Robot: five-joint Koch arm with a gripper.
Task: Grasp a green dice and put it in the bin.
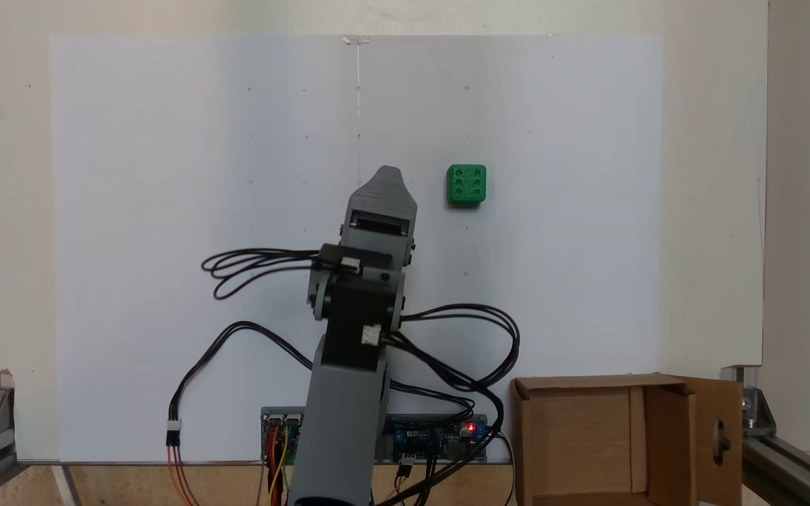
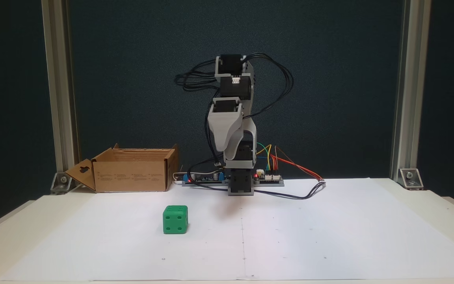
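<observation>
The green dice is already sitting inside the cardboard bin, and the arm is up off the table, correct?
Not quite. The green dice is not in the bin; it lies on the white sheet, apart from the box, as both fixed views show. The box interior looks empty in a fixed view. The arm is indeed up off the table.

A white paper sheet [image 1: 166,211] covers a pale table [image 2: 428,201], with a thin seam running down the sheet's middle. Behind the table hangs a dark blue-green backdrop [image 2: 349,79], framed by two upright aluminium posts [image 2: 402,90] fixed at the table's corners with metal brackets [image 2: 408,175]. Light falls evenly, shadows soft.
</observation>
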